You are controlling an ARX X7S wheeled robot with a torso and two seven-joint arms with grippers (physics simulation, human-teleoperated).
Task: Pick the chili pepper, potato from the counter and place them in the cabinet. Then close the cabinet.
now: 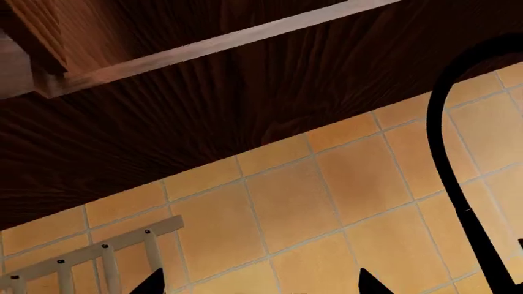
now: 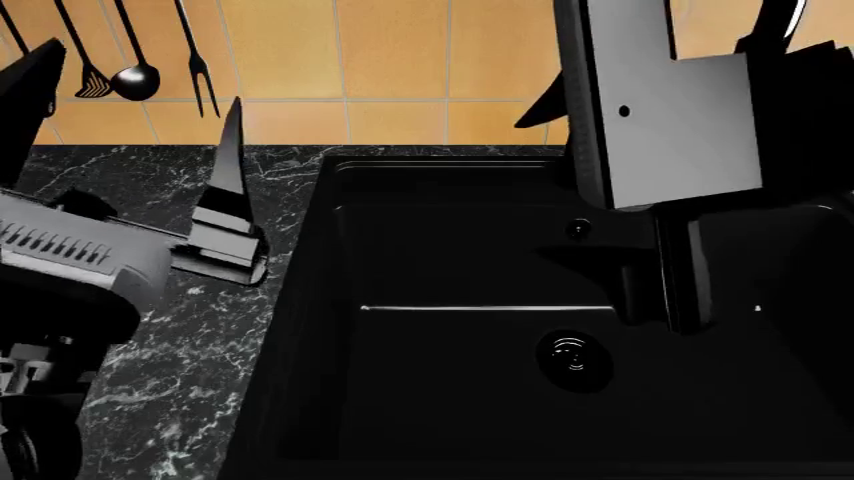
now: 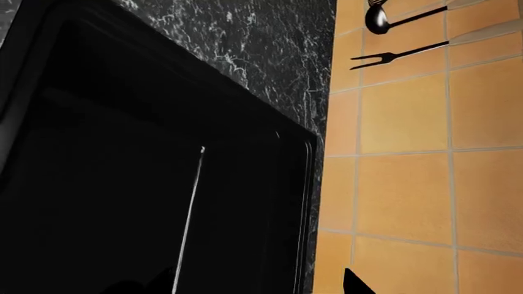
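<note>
Neither chili pepper nor potato shows in any view, only the marble worktop (image 2: 160, 380) beside the black sink (image 2: 561, 330), so with the left gripper (image 1: 261, 288) and right gripper (image 3: 261, 288) both spread open and empty, the robot should probably first look around for the vegetables before reaching.

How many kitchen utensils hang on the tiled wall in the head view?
4: a partly cropped utensil at the left edge, then a slotted spatula, a ladle and a two-pronged fork, side by side above the counter. More may hang outside the frame.
</note>
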